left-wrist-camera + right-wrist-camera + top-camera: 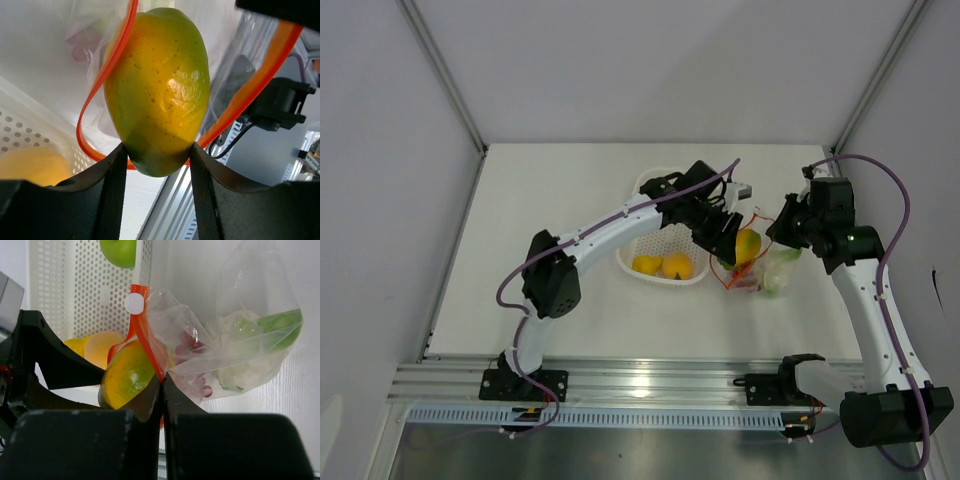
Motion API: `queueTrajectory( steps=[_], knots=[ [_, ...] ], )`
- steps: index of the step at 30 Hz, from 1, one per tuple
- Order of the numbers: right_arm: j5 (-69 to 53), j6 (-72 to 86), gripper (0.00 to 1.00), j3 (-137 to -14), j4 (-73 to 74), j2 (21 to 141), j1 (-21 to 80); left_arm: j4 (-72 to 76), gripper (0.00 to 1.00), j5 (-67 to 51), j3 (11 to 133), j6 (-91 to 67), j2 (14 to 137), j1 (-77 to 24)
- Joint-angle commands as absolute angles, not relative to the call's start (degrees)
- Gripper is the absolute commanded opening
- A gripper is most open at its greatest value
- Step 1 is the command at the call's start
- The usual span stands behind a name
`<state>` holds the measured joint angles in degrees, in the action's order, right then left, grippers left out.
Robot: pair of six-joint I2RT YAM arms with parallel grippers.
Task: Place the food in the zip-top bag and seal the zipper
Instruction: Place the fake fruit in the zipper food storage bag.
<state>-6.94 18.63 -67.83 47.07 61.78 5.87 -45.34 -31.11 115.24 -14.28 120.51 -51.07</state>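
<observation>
At the right side of the bench, just beside the basket, the bag hangs with its mouth towards the left arm. The right claw is pinched tight on the zipper and holds that edge up, so the orange-red strip stands as an open loop. The left claw is about half open and grips the mango by its lower end. The fruit sits right at the loop, with the strip curving round behind it. From these views I judge it to be at the mouth or partly through, and not yet let go. Inside the bag lie the cauliflower, the grapes and a green piece that I cannot name. So the filling looks roughly half done. The basket holds two orange-yellow fruits, and an apple shows at its far side. After the mango is released, those three would seem to be left to move. Then the zipper, which is plainly open now, has to be pressed shut along its length.
</observation>
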Motion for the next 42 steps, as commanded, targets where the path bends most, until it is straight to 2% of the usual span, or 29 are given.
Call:
queueTrajectory(
  steps=[1, 3, 4, 6, 7, 9, 10, 15, 16, 19, 26, 31, 38, 42],
  knots=[
    [-6.5, 19.51, 0.0, -69.43, 45.79, 60.64, 6.59, -47.37, 0.16, -31.55, 121.89, -18.89, 122.16, -51.59],
    [-6.33, 19.69, 0.0, -69.43, 45.79, 60.65, 6.85, -46.94, 0.33, -31.9, 123.05, -19.68, 122.52, -51.59],
    [-6.33, 19.77, 0.0, -69.52, 45.7, 60.73, 6.94, -46.24, 0.47, -32.17, 122.79, -20.38, 122.17, -51.68],
    [-6.07, 19.78, 0.0, -69.61, 45.88, 60.65, 7.12, -44.05, 0.67, -31.38, 120.95, -20.83, 121.21, -51.68],
    [-5.98, 19.78, 0.0, -69.78, 45.97, 60.64, 7.12, -42.99, 0.82, -30.07, 119.98, -21.0, 119.55, -51.68],
    [-5.71, 19.69, 0.0, -69.79, 46.05, 60.47, 7.12, -40.62, 0.91, -29.01, 116.74, -20.57, 118.04, -51.59],
    [-5.63, 19.69, 0.0, -69.79, 46.14, 60.38, 7.12, -40.17, 0.99, -28.74, 116.2, -20.22, 117.52, -51.59],
    [-5.27, 19.51, 0.0, -69.7, 46.49, 60.29, 7.21, -36.32, 1.0, -27.17, 111.37, -17.58, 112.52, -51.59],
    [-5.27, 19.42, 0.0, -69.61, 46.49, 60.21, 7.21, -31.69, 0.99, -26.03, 104.92, -17.4, 110.59, -51.59],
    [-5.01, 19.34, 0.0, -69.43, 46.76, 60.03, 7.12, -25.51, 0.99, -21.11, 98.03, -16.52, 104.25, -51.5],
    [-4.83, 18.9, 0.0, -69.08, 46.93, 60.12, 7.12, -21.97, 1.0, -2.83, 92.81, -15.82, 97.82, -50.1],
    [-4.48, 18.54, 0.0, -69.17, 46.93, 60.29, 7.12, -27.23, 1.0, -0.62, 97.55, -16.26, 102.37, -46.5],
    [-4.66, 18.28, 0.0, -69.08, 46.76, 61.0, 7.12, -38.22, 1.0, -1.84, 112.57, -25.47, 112.22, -38.25],
    [-4.66, 18.19, 0.0, -68.91, 46.32, 61.26, 7.12, -39.29, 0.97, -11.73, 117.77, -35.03, 119.86, -34.55]
  ],
)
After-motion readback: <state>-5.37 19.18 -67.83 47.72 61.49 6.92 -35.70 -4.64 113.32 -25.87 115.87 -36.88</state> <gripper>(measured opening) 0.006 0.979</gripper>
